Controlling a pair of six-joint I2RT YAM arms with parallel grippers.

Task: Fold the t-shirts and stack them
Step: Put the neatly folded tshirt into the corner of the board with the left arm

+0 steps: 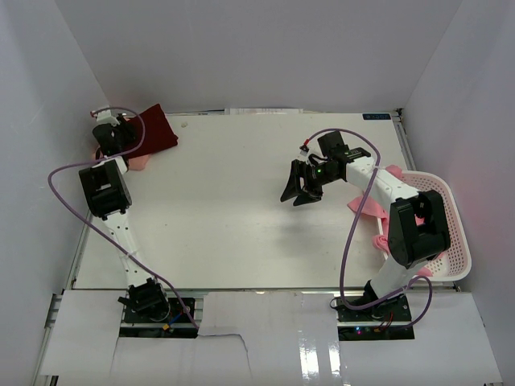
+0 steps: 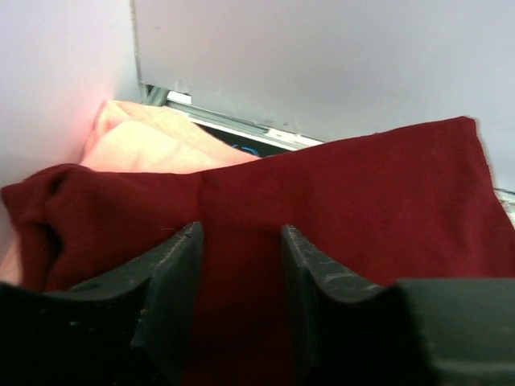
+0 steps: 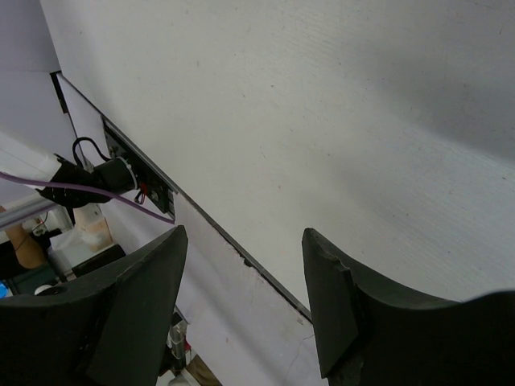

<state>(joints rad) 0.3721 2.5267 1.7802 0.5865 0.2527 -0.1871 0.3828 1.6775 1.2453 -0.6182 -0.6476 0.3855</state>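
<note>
Maroon cotton t-shirt (image 1: 154,129), folded flat, overlies a salmon t-shirt (image 2: 153,141) at the worktop's (image 1: 233,209) far-left corner; left gripper (image 2: 241,235) jaws narrow above it, right gripper (image 1: 292,199) jaws wide.

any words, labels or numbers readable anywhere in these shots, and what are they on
No text is readable in any view.
A sticker on the far edge of the table: printed marks, too small to read.
The maroon t-shirt, pink t-shirt and white basket: no print visible.
</note>
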